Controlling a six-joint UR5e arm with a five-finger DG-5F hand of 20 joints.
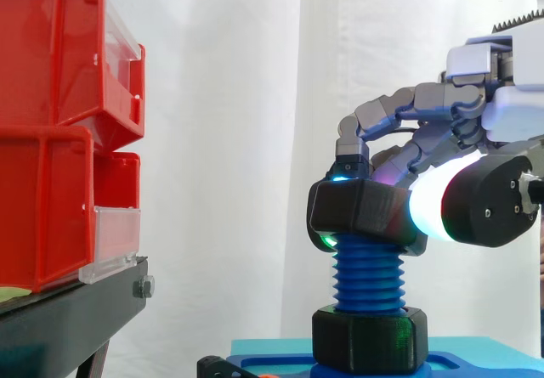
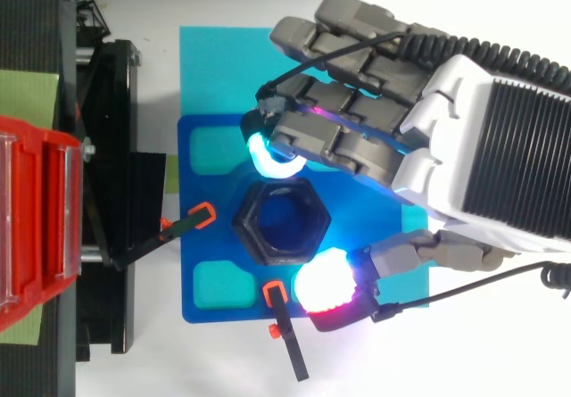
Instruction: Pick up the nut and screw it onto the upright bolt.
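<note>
A black hex nut (image 1: 361,212) sits slightly tilted on the top of the upright blue bolt (image 1: 370,276), seen from above as a dark hexagon (image 2: 283,220). A second black hex collar (image 1: 370,337) sits at the bolt's foot on the blue base plate (image 2: 210,285). My hand (image 2: 464,138) comes in from the right, its curled fingers (image 1: 399,110) reaching over the nut's top. The cyan-glowing fingertip (image 2: 263,154) presses one side of the nut and the thumb's bright pad (image 2: 323,283) presses the other. The hand is shut on the nut.
Two stacked red bins (image 1: 59,140) stand on a black stand (image 1: 68,310) to the left, well apart from the bolt. Two small black clamps with orange tips (image 2: 198,217) (image 2: 281,321) hold the blue plate near the bolt.
</note>
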